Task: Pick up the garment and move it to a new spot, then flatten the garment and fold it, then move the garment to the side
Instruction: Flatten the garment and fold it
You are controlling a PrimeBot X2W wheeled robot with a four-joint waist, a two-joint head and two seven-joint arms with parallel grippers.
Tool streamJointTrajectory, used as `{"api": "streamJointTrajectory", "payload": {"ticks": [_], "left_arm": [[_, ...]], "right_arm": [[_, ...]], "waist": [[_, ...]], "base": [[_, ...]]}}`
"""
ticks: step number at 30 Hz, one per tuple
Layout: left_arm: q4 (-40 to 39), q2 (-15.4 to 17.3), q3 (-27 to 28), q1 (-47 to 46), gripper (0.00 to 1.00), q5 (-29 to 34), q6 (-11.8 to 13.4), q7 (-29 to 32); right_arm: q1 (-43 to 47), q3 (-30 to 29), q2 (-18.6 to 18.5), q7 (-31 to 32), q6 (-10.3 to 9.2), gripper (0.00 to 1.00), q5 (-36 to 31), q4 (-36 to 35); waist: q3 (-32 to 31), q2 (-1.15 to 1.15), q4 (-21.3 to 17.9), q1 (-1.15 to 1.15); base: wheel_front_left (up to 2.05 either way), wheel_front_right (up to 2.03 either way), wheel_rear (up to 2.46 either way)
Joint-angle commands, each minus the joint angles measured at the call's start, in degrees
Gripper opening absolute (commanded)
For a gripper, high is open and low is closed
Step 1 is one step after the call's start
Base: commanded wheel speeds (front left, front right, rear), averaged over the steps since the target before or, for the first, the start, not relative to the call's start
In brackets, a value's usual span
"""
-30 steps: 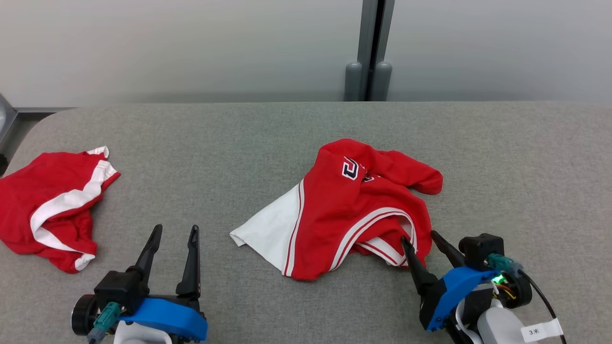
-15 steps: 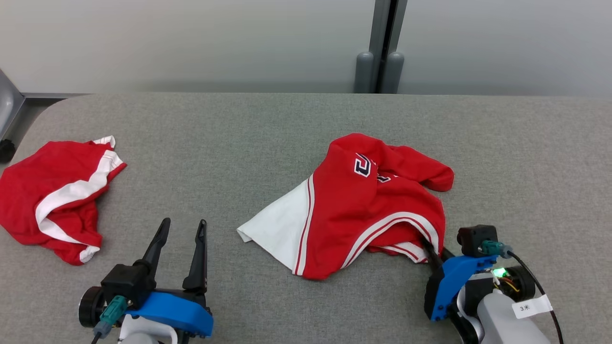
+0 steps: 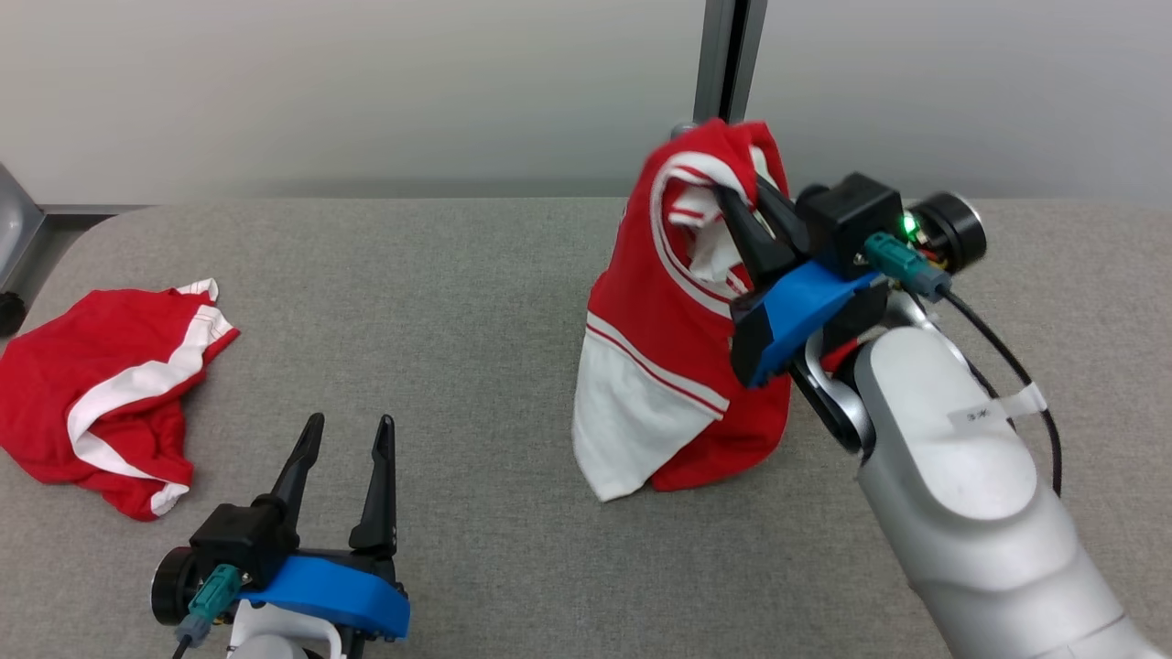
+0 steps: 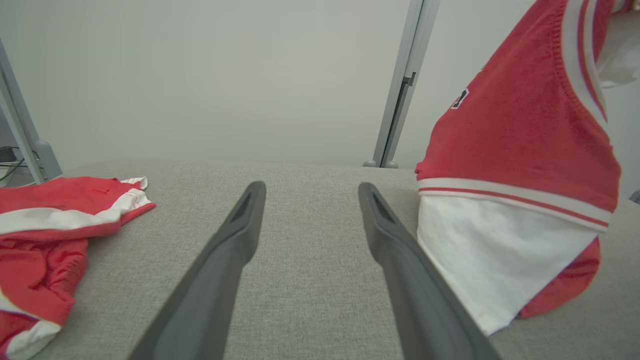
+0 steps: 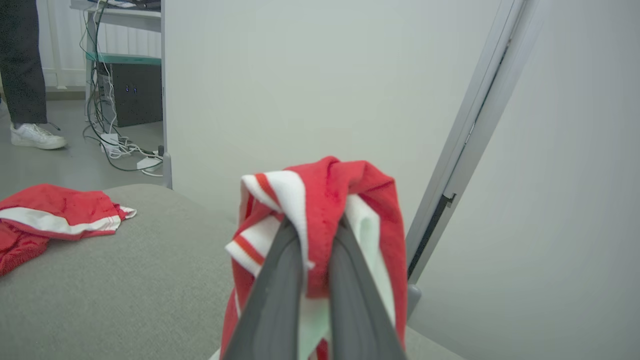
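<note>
The garment point(image 3: 678, 320) is a red top with white panels and stripes. It hangs from my right gripper point(image 3: 746, 197), which is shut on its red and white hem high over the middle of the grey table point(image 3: 439, 275). Its lower end still rests on the table. The right wrist view shows the cloth point(image 5: 320, 210) pinched between the two dark fingers point(image 5: 280, 280). The left wrist view has the hanging garment point(image 4: 515, 150) at the right. My left gripper point(image 3: 343, 435) stands open near the table's front left, with nothing between its fingers point(image 4: 235, 240).
A second red and white garment point(image 3: 101, 384) lies crumpled at the table's left edge, also in the left wrist view point(image 4: 50, 220). A grey post point(image 3: 728, 59) stands against the back wall. A person's leg and white shoe point(image 5: 30, 130) and cables show on the floor beyond.
My right gripper shut on the garment's striped hem and lifted it up and away from me, so the garment now hangs instead of lying flat. The left gripper kept its place.
</note>
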Motion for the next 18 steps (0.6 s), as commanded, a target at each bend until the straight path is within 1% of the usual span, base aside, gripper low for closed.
{"api": "streamJointTrajectory", "payload": {"ticks": [1, 6, 7, 8, 9, 11, 14, 18], "left_arm": [[-0.33, 0.0, 0.57, -0.17, 1.0, 0.36, 0.19, -0.27], [-1.25, -0.27, 1.22, -1.0, 1.0, 0.87, 0.11, -0.28], [-1.49, -0.43, 1.43, -1.07, 1.0, 0.92, 0.1, -0.27], [-1.49, -0.43, 1.43, -1.07, 1.0, 0.92, 0.1, -0.27], [-1.89, -0.66, 1.75, -1.16, 1.0, 1.23, -0.03, -0.27], [-2.24, -0.83, 1.95, -1.22, 1.0, 1.44, -0.2, -0.28], [-2.47, -0.96, 2.08, -1.21, 1.0, 1.67, -0.25, -0.27], [-2.91, -0.97, 2.44, -1.13, 1.0, 2.02, -0.54, -0.27]], "right_arm": [[-4.03, 2.05, -0.18, -0.23, -0.01, 0.0, 3.42, -2.37], [-13.91, 7.26, -2.4, 0.57, 0.01, 0.0, 7.81, -4.8], [-15.9, 7.73, -2.66, 0.36, 0.01, 0.0, 8.63, -5.45], [-15.9, 7.73, -2.66, 0.36, 0.01, 0.0, 8.63, -5.45], [-19.31, 9.08, -3.21, 0.46, 0.01, 0.0, 10.51, -6.77], [-21.68, 9.1, -4.18, 0.27, 0.01, 0.0, 11.7, -8.38], [-22.44, 8.13, -4.95, 0.68, 0.01, 0.0, 13.08, -9.92], [-19.39, 4.4, -7.69, 2.03, 0.01, 0.0, 13.69, -11.35]], "waist": [[0.46, 0.0, 0.07, 0.0], [1.41, 0.0, 0.81, 0.0], [1.65, 0.0, 1.04, 0.0], [1.65, 0.0, 1.04, 0.0], [2.01, 0.0, 1.44, 0.0], [2.33, 0.0, 1.69, 0.0], [2.53, 0.0, 1.87, 0.0], [3.1, 0.0, 2.03, 0.0]], "base": [[0.0, 0.0, 0.0], [0.0, 0.0, 0.0], [0.0, 0.0, 0.0], [0.0, 0.0, 0.0], [0.0, 0.0, 0.0], [0.0, 0.0, 0.0], [0.0, 0.0, 0.0], [0.0, 0.0, 0.0]]}}
